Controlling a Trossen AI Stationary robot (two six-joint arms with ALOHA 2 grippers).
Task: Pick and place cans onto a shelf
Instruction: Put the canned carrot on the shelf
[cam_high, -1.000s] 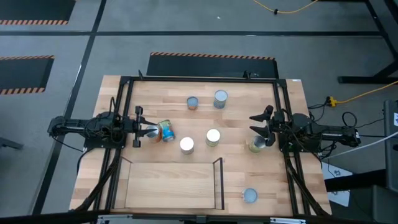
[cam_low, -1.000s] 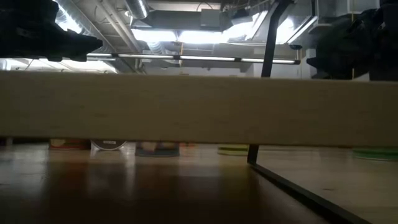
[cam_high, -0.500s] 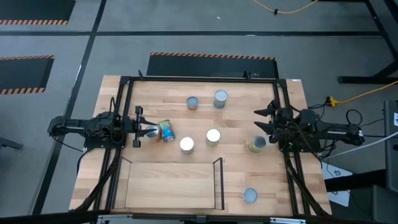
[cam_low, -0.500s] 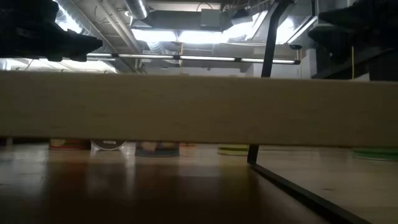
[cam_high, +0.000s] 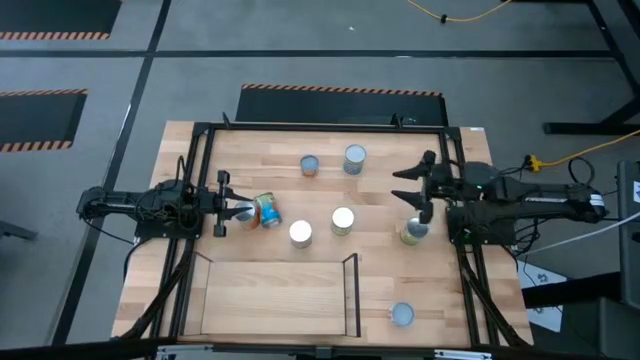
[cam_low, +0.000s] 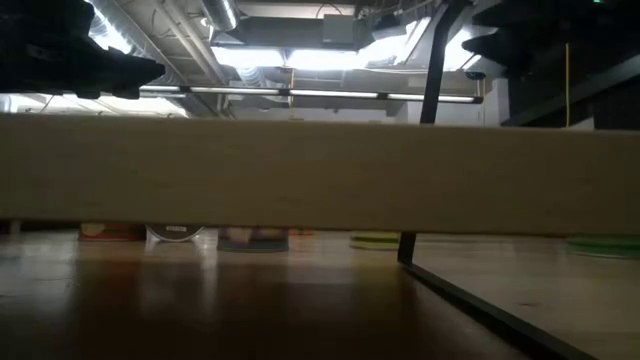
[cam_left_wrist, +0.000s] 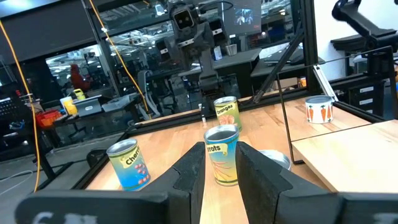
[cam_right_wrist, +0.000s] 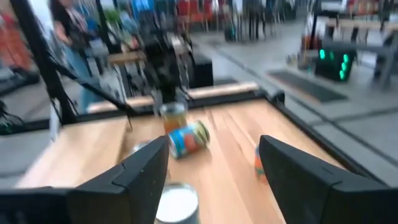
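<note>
Several cans stand on the wooden table (cam_high: 385, 270): two near the far edge (cam_high: 310, 165) (cam_high: 354, 157), two white-topped ones mid-table (cam_high: 343, 220) (cam_high: 300, 233), a green one (cam_high: 412, 232) and a grey-topped one (cam_high: 401, 315). A blue and orange can (cam_high: 268, 210) lies on its side. The shelf (cam_high: 275, 295), a light board with black rails, lies at the near edge. My right gripper (cam_high: 412, 190) (cam_right_wrist: 214, 146) hangs open above the table, just on the far side of the green can. My left gripper (cam_high: 228, 206) (cam_left_wrist: 220, 149) rests at the left, its fingers a narrow gap apart, holding nothing.
Black frame rails (cam_high: 455, 200) run along the table's sides under both arms. In the low view the shelf's board edge (cam_low: 320, 175) fills the middle, with can bottoms (cam_low: 252, 238) showing beneath it. Bare table lies between the shelf and the grey-topped can.
My right gripper has risen from beside the green can and drifted a little toward the far edge, rolling slightly; it stays open and holds nothing. The cans have not moved.
</note>
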